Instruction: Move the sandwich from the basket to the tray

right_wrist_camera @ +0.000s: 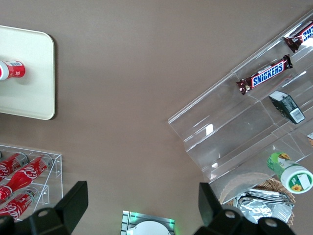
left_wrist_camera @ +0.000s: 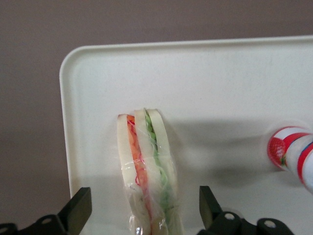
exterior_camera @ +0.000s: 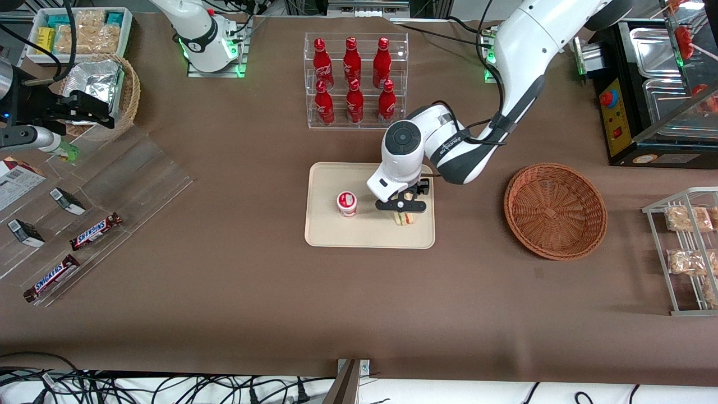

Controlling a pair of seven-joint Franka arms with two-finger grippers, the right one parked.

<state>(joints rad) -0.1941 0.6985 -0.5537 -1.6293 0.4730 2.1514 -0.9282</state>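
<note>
The wrapped sandwich (exterior_camera: 404, 217) stands on edge on the cream tray (exterior_camera: 336, 235), near the tray's end toward the basket. In the left wrist view the sandwich (left_wrist_camera: 146, 171) shows white bread with red and green layers, resting on the tray (left_wrist_camera: 220, 88). My left gripper (exterior_camera: 401, 206) is low over the tray, open, with its fingers (left_wrist_camera: 78, 208) spread wide on either side of the sandwich and clear of it. The reddish-brown wicker basket (exterior_camera: 555, 210) lies empty toward the working arm's end of the table.
A red-and-white yogurt cup (exterior_camera: 347, 203) stands on the tray beside the sandwich. A clear rack of red cola bottles (exterior_camera: 353, 78) stands farther from the front camera than the tray. A clear display with Snickers bars (exterior_camera: 95, 231) lies toward the parked arm's end. A wire rack of bagged snacks (exterior_camera: 687, 252) is near the basket.
</note>
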